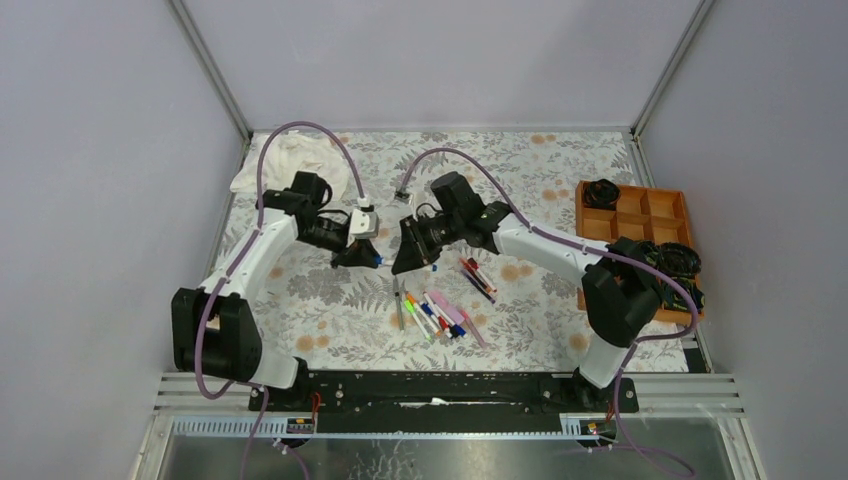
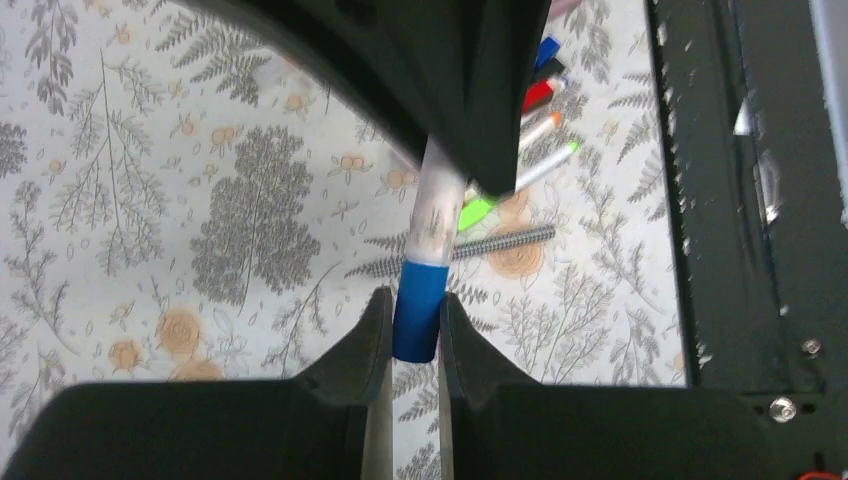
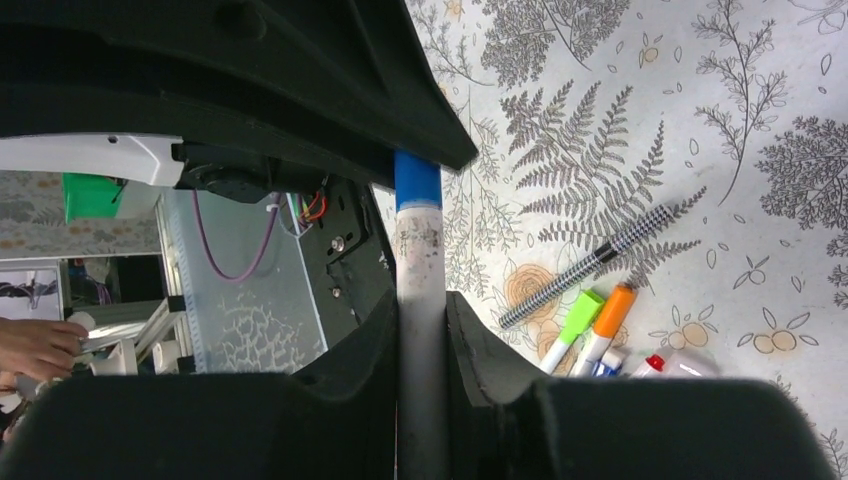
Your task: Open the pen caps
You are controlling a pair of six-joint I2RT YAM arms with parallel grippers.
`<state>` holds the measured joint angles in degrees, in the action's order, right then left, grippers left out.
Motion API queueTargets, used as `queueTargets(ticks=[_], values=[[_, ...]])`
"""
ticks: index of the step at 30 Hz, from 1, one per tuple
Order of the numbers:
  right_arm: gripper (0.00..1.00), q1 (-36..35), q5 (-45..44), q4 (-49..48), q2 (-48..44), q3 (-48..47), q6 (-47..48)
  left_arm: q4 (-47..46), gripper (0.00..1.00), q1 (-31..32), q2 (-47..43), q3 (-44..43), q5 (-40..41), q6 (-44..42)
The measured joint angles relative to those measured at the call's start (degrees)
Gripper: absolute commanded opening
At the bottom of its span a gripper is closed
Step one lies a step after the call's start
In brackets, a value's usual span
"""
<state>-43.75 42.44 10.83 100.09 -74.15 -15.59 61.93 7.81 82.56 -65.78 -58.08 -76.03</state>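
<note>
While our left gripper (image 2: 413, 325) is pinching the blue cap (image 2: 418, 298) and our right gripper (image 3: 420, 322) is clamping the barrel (image 3: 420, 255), we are aiming to pull straight apart.

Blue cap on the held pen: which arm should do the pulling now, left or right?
Left, probably. The left gripper is shut on the blue cap itself, while the right gripper clamps the white barrel, so right can anchor as left pulls straight away.
</note>
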Motion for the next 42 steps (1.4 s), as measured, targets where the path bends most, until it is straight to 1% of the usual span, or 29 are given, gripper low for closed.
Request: queueTargets(ticks=[1,2,4,6,9,11,13,15,17,19,21,23,26,31,34,35,37,40,42], values=[[0.00,0.0,-0.1,-0.2,-0.1,0.2,0.1,-0.3,0.00,0.0,-0.3,0.3,0.0,-0.2],[0.00,0.0,0.0,0.1,-0.2,0.4,0.3,-0.5,0.00,0.0,-0.6,0.7,2.0,-0.5],[0.00,1.1,-1.0,6.8,-2.1,2.5,0.3,-1.9,0.00,-3.0,-1.1,0.9,8.4,-0.8],[0.00,2.5,-1.5,12.2,-3.1,4.7,0.3,-3.6,0.00,-5.8,-1.1,0.9,13.0,-1.1],[0.00,3.5,-2.7,16.5,-3.2,6.7,0.2,-5.9,0.00,-8.0,-1.1,0.9,18.7,-1.7],[0.00,3.4,-4.4,18.4,-3.4,7.3,-0.3,-6.3,0.00,-8.4,-1.1,0.9,19.2,-1.6],[0.00,3.6,-7.8,18.9,-4.1,7.4,-1.2,-7.9,0.00,-8.6,-1.1,1.0,18.7,0.3],[0.00,4.6,-14.4,19.0,-6.1,7.4,-2.8,-11.9,0.00,-7.9,-1.4,2.7,17.9,5.1],[0.00,6.6,-21.4,18.9,-8.4,7.5,-4.6,-18.0,0.00,-5.9,-1.8,6.4,18.1,11.4],[0.00,9.7,-29.7,18.2,-11.5,8.3,-7.1,-23.9,0.00,-3.5,-1.7,10.9,18.8,17.4],[0.00,12.6,-37.9,17.3,-14.5,10.0,-9.5,-27.8,0.00,-1.8,-0.6,13.7,20.1,22.8],[0.00,14.4,-46.5,16.6,-16.8,12.1,-11.6,-30.5,0.00,-1.5,1.6,14.1,21.8,27.1],[0.00,14.6,-57.4,15.6,-17.8,15.7,-14.3,-35.3,0.00,-1.5,5.7,13.8,25.0,32.4],[0.00,14.5,-68.7,14.6,-15.2,18.3,-16.5,-40.1,0.00,-1.5,8.7,13.9,28.9,36.6],[0.01,14.5,-71.7,12.7,-12.0,18.1,-16.7,-42.6,0.00,-1.5,9.2,13.9,30.4,38.4],[0.03,14.5,-72.4,12.1,-10.5,17.9,-16.8,-43.1,0.00,-1.5,9.6,13.9,30.8,38.8],[0.11,14.5,-73.5,11.5,-7.8,17.5,-16.9,-44.0,0.01,-1.5,10.7,13.9,31.8,39.7],[0.20,14.5,-74.4,10.7,-4.3,17.2,-17.3,-44.4,0.11,-1.5,12.4,13.9,33.1,40.5],[0.26,14.5,-74.4,10.4,-3.0,17.3,-17.7,-44.4,0.16,-1.5,13.0,13.9,34.0,40.7]])
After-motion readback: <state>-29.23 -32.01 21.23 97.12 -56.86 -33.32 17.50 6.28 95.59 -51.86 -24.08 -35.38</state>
